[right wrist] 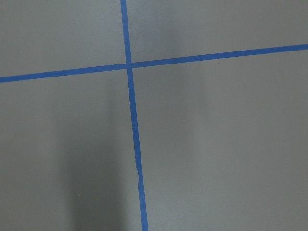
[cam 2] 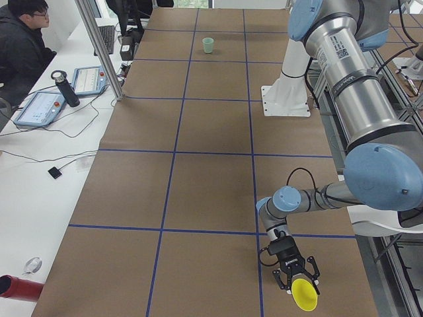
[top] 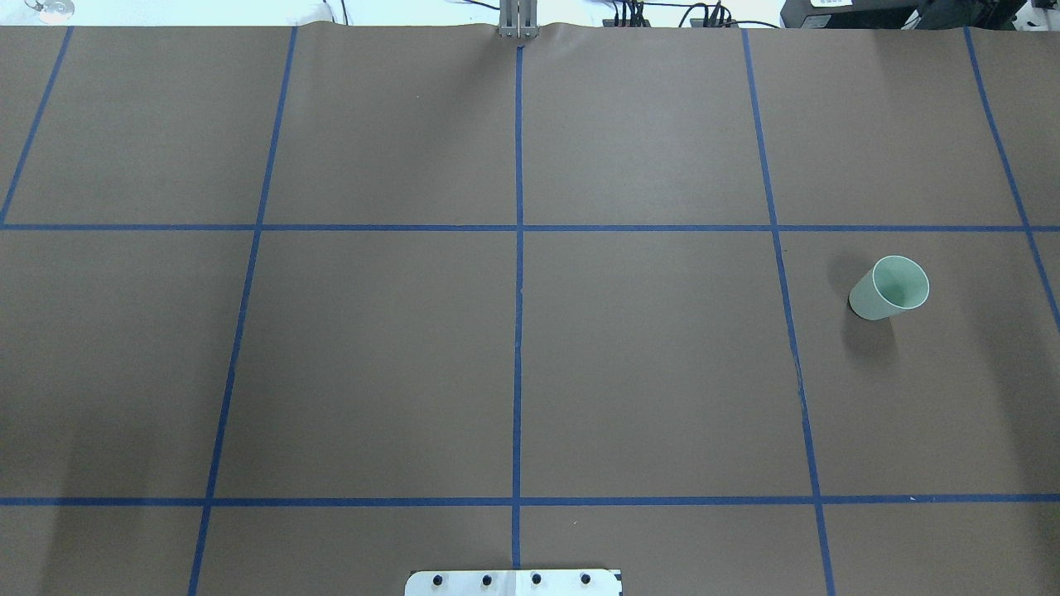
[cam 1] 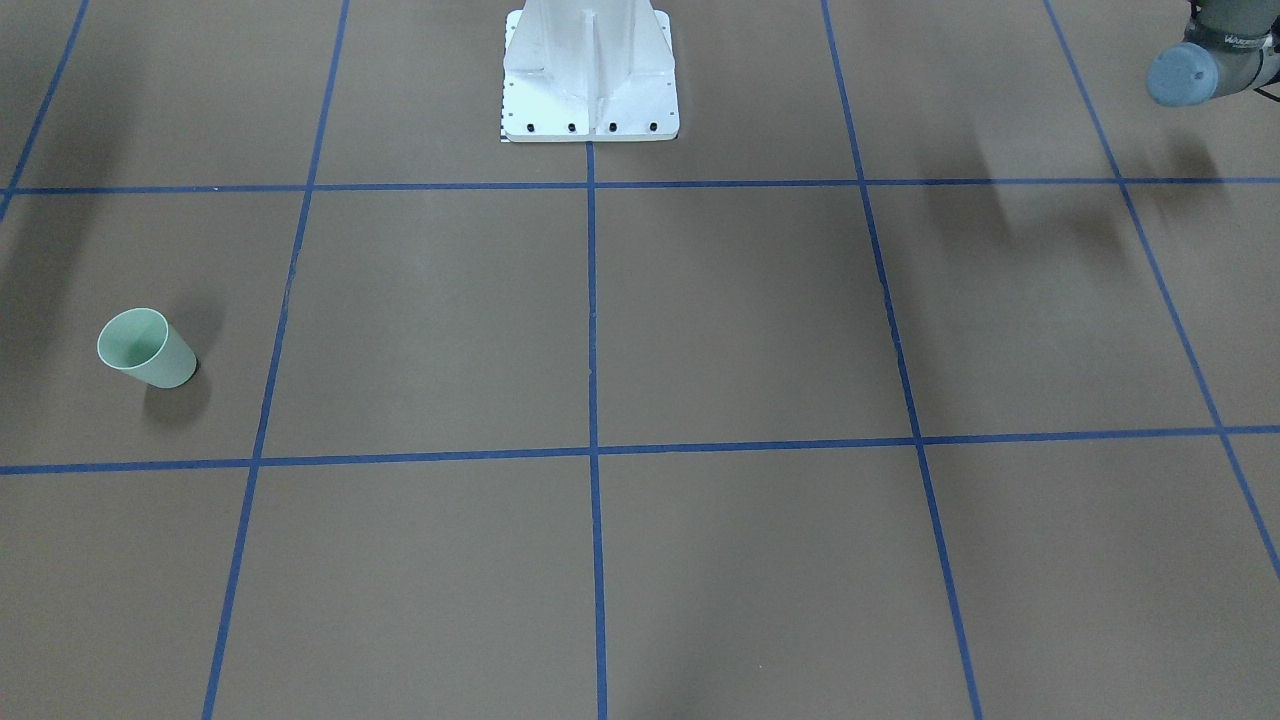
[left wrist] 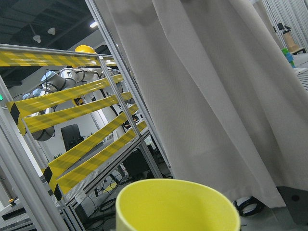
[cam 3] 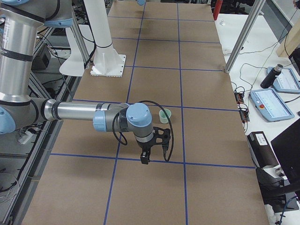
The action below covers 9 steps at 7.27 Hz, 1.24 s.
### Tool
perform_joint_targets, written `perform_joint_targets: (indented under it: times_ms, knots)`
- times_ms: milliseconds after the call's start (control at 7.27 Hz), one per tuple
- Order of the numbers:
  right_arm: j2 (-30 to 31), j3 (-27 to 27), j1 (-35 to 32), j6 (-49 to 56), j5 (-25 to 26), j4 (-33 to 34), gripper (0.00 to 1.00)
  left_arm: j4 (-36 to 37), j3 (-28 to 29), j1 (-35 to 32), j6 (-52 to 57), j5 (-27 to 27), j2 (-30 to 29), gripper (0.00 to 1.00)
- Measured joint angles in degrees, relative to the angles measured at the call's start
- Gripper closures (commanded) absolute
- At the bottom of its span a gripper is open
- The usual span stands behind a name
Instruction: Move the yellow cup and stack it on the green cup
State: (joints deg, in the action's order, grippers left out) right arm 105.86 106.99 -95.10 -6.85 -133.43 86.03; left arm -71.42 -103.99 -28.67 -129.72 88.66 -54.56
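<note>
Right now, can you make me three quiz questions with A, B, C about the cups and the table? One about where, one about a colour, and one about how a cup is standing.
1. How is the green cup standing?
A) upright, mouth up
B) upside down
C) lying flat on its side

2. Where is the yellow cup?
A) on the table beside the green cup
B) at the left gripper
C) inside the green cup

3. What colour are the tape lines on the table?
A) red
B) white
C) blue

Answers:
1 A: in the overhead view its open rim faces up.
2 B: the left side view shows it at that gripper's tip, far from the green cup.
3 C: the overhead view shows blue lines on brown.
</note>
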Motion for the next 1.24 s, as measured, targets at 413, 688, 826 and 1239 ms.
perform_joint_targets:
  times_ms: [413, 688, 826, 1239]
  knots:
    - [-0.01, -0.02, 0.00, -0.01, -0.30, 0.03, 0.01, 0.09, -4.59, -21.04, 22.64, -17.22, -8.87, 0.82]
    - [-0.01, -0.13, 0.00, -0.01, -0.34, 0.05, 0.01, 0.06, -4.58, -29.63, 36.72, -22.25, -18.62, 0.83]
    - [-0.05, -0.22, 0.00, -0.01, -0.34, 0.08, 0.01, 0.01, -4.20, -31.93, 42.56, -23.57, -24.88, 0.83]
    - [-0.35, -0.41, 0.02, 0.03, -0.05, 0.21, 0.01, -1.68, 1.12, -33.11, 51.58, -24.12, -44.25, 0.91]
